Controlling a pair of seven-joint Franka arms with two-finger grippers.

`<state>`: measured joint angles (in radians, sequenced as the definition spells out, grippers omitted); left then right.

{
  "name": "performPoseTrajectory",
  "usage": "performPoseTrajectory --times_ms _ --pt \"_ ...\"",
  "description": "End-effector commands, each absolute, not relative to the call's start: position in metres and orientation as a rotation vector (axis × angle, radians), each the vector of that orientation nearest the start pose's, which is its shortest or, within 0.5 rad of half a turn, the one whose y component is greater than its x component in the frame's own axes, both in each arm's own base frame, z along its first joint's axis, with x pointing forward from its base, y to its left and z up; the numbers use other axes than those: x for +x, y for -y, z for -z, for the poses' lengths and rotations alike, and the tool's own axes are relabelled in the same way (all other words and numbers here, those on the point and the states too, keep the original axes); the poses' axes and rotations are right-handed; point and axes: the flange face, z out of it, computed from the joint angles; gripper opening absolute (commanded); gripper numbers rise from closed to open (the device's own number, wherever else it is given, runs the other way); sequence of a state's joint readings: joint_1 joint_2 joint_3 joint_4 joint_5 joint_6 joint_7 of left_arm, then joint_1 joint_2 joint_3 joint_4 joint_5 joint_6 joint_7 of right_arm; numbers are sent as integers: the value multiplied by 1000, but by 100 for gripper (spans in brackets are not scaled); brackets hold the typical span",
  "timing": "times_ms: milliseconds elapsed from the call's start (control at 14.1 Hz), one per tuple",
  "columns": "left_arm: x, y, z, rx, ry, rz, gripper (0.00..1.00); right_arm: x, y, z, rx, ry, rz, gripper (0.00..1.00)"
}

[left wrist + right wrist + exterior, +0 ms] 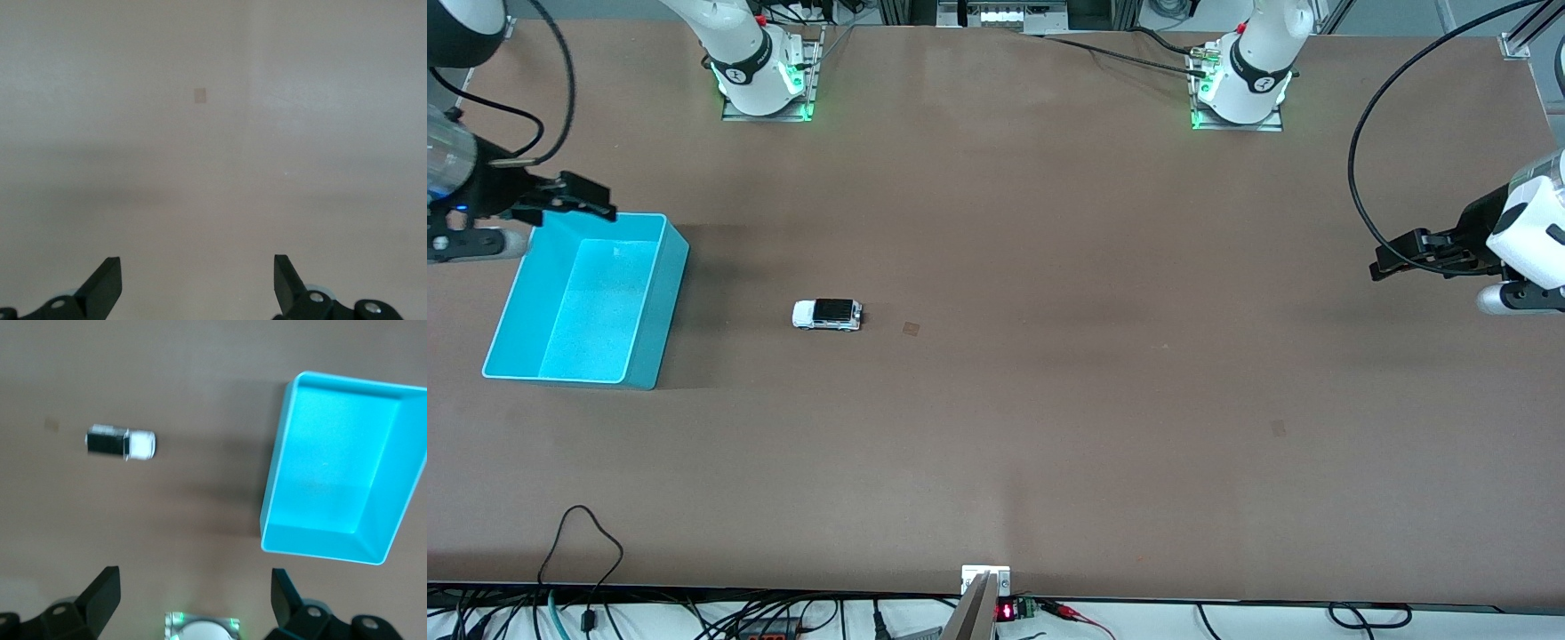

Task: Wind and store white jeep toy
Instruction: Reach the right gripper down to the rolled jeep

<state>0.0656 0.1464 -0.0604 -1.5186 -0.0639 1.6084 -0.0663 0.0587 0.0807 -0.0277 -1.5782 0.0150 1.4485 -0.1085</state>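
The white jeep toy [827, 314], tiny with a black roof, stands on its wheels on the brown table, a short way from the turquoise bin [660, 311] toward the left arm's end. It also shows in the right wrist view [121, 443], beside the bin [280, 480]. The bin holds nothing. My right gripper [605, 203] is open and empty in the air over the bin's corner nearest the robot bases; its own view shows the wide gap [195, 593]. My left gripper [1378, 264] is open and empty over bare table at the left arm's end [197, 280], away from the jeep.
A small tan mark [911, 329] lies on the table beside the jeep and shows in the right wrist view. The arm bases [765, 80] [1240, 84] stand along the table's edge farthest from the camera. Cables run along the near edge.
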Motion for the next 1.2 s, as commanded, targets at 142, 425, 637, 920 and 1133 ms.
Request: performPoseTrajectory --times_ms 142,425,637,920,1133 --pt "581 3 -575 -3213 107 -77 100 533 -36 -516 -2974 669 -373 100" --pt "580 2 -578 -3201 57 -43 100 494 -91 -445 -2921 1045 -282 100" --pt "571 2 -582 -3200 56 -45 100 477 -113 -401 -2822 1359 -188 100" --pt "566 1 -584 -3198 22 -49 100 480 -145 -348 -2630 1709 -16 100" --pt "566 2 -584 -3198 16 -49 100 498 -152 -310 -2510 1835 93 100"
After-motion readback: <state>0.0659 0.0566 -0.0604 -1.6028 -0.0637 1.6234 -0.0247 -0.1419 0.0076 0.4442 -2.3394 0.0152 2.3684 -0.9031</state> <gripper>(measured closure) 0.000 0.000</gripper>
